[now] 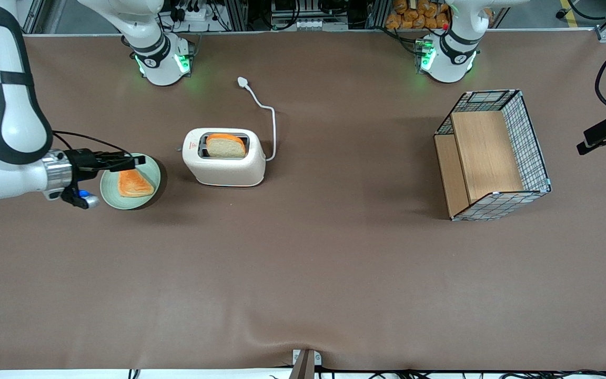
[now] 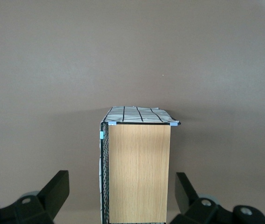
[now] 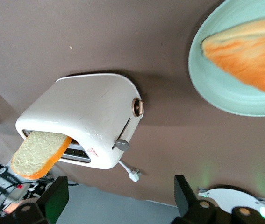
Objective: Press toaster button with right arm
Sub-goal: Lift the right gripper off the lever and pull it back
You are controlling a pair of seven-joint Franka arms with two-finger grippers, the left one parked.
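The cream-white toaster (image 1: 224,164) stands on the brown table with a bread slice (image 1: 225,146) in a slot. It also shows in the right wrist view (image 3: 83,112). Its small grey lever button (image 3: 121,144) projects from the narrow end face that faces the working arm, beside a round dial (image 3: 138,107). My right gripper (image 1: 135,160) hovers over the green plate (image 1: 107,193), a short gap from that end face, touching nothing. In the wrist view the gripper (image 3: 118,198) is open and empty, with its fingers (image 3: 53,198) wide apart.
A toast slice (image 1: 134,184) lies on the plate (image 3: 202,74). The toaster's white cord (image 1: 271,118) runs away from the front camera to its plug (image 1: 242,81). A wire basket with wooden panels (image 1: 492,155) stands toward the parked arm's end.
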